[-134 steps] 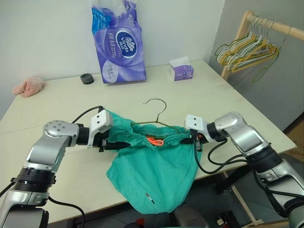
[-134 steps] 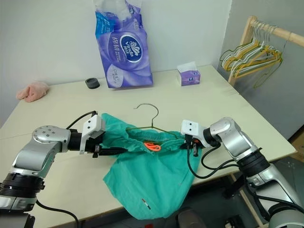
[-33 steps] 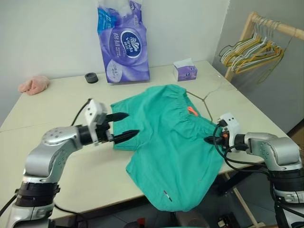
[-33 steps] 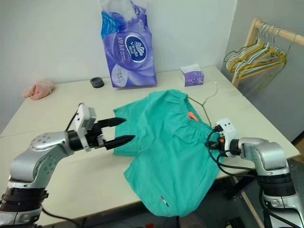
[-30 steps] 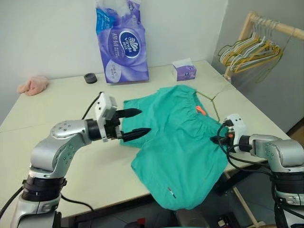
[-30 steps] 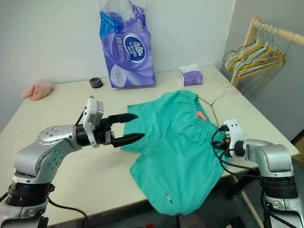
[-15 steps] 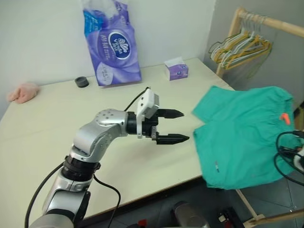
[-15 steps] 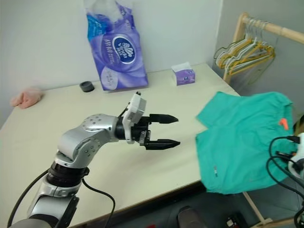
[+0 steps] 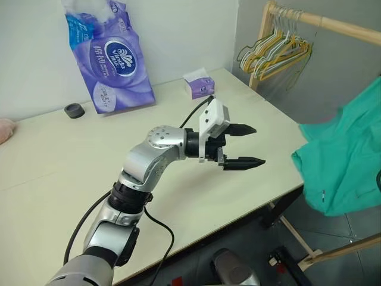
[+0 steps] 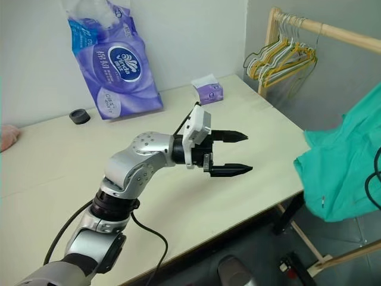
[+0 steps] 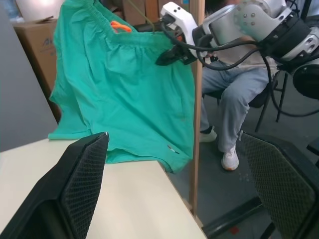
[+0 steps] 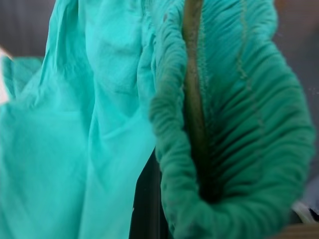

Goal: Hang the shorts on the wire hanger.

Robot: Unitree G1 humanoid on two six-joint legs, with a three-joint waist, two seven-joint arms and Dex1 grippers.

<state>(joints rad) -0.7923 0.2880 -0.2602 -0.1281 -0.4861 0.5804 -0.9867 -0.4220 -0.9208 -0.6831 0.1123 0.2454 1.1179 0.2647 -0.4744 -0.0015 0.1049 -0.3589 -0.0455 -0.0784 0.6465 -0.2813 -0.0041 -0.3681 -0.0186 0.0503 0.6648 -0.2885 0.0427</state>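
The teal-green shorts [image 9: 345,161] hang in the air past the table's right edge, waistband up, orange tag [image 11: 117,26] near the top. My right gripper [image 11: 170,56] is shut on the gathered waistband and carries them. The olive wire hanger [image 12: 192,64] runs along inside the waistband; part of it shows above the fabric. My left gripper [image 9: 259,145] is open and holds nothing. It hovers level over the table [image 9: 59,161], pointing toward the shorts, a short way apart from them.
A purple tissue pack [image 9: 113,59], a small tissue box [image 9: 198,83] and a black ring [image 9: 74,110] stand at the table's back. A wooden rack [image 9: 321,21] with bunched hangers [image 9: 277,50] stands at the right. A seated person's legs [image 11: 232,94] show behind a wooden post [image 11: 198,124].
The camera has swung right. My right gripper has carried the shorts right and up, off the table. The open left gripper has swung right across the table after them.
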